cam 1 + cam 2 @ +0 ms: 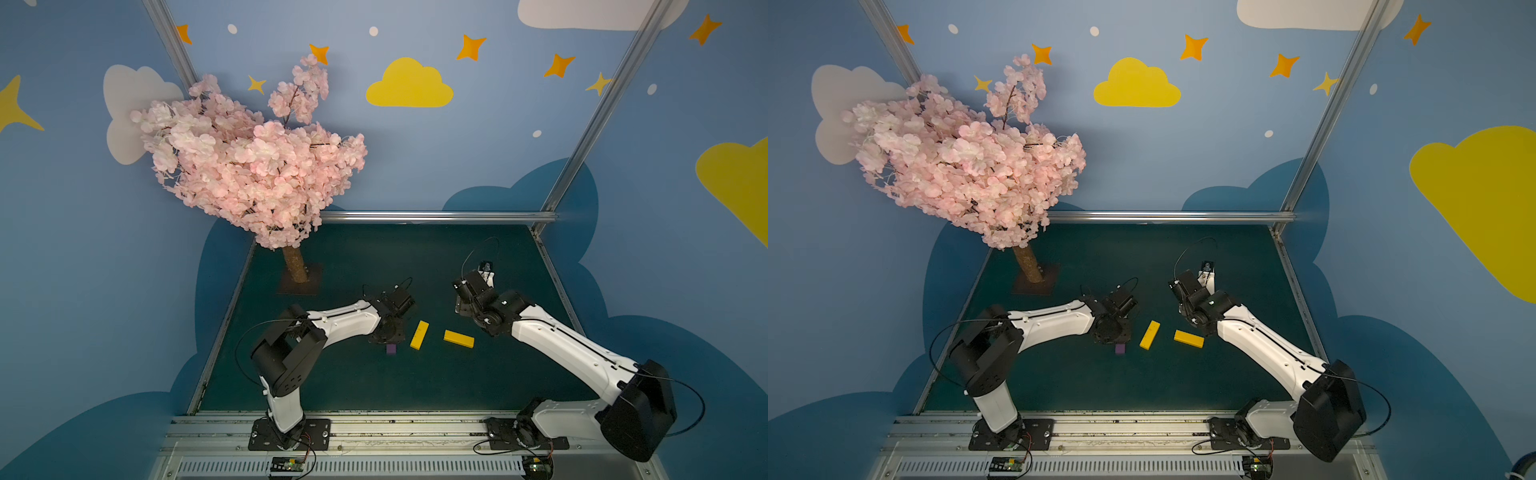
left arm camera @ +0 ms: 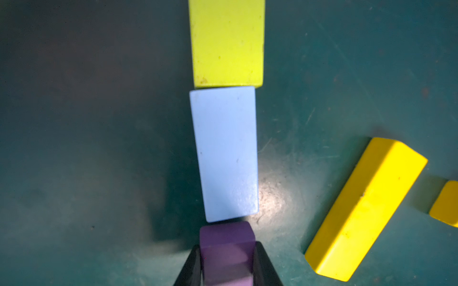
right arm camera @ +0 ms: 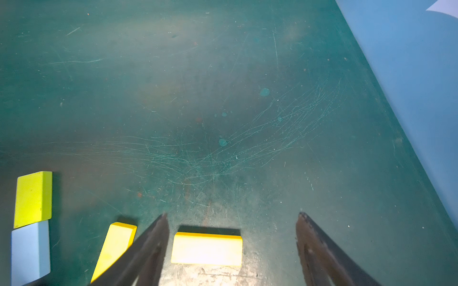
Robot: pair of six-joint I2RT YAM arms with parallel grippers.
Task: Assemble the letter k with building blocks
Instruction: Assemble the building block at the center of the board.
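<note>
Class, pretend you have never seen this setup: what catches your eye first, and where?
A pink blossom tree fills the far left corner of the table. Near its middle lie a slanted yellow block and a crosswise yellow block. The left gripper is shut on a purple block, in line with a light-blue block and a lime-green block.
</note>
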